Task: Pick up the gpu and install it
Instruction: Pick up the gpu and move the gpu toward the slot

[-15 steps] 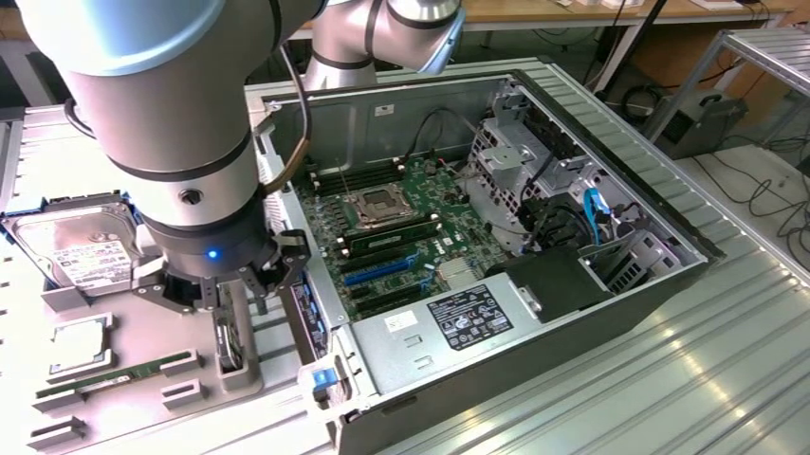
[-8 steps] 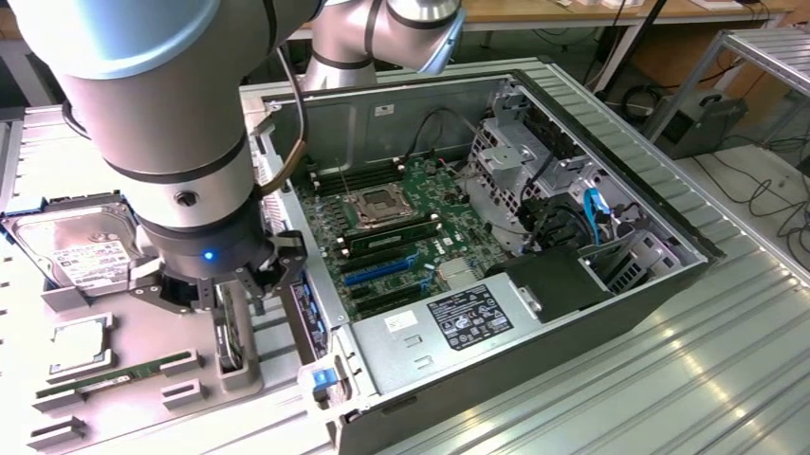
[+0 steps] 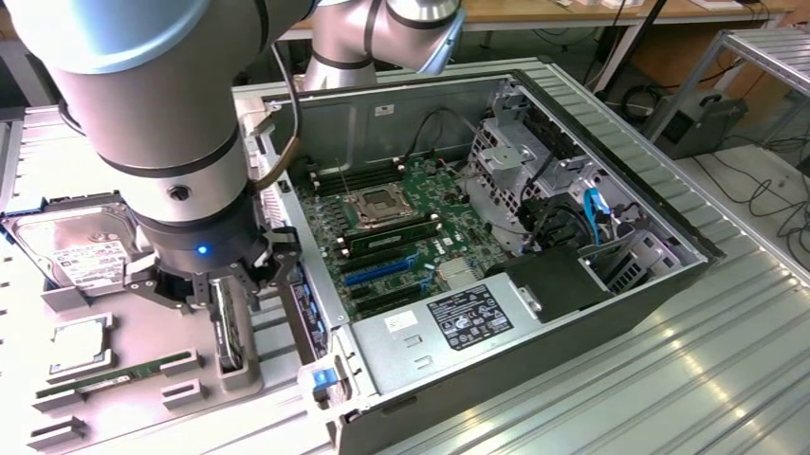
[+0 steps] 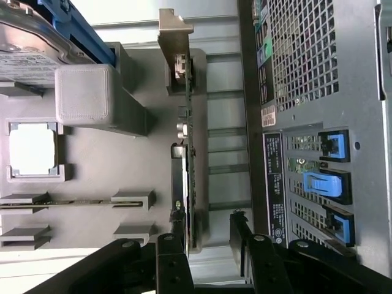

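- The grey parts tray [image 3: 139, 422] holds the gpu [image 3: 230, 343], standing on edge in a slotted holder.
- Also in the tray: a RAM stick [image 3: 117, 373], a CPU [image 3: 79, 346] and a hard drive [image 3: 79, 248].
- The gripper [image 3: 228, 301] is low over the gpu, its fingers [image 4: 173, 257] spread to either side of the card's end.
- The open computer case [image 3: 570, 351] lies just beside the tray, with its motherboard [image 3: 405, 237] exposed.

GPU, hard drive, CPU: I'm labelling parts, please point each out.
gpu [image 3: 227, 332], exterior view, top edge of the upright card.
hard drive [image 3: 86, 248], exterior view, its labelled face.
CPU [image 4: 33, 149], wrist view, middle of its lid.
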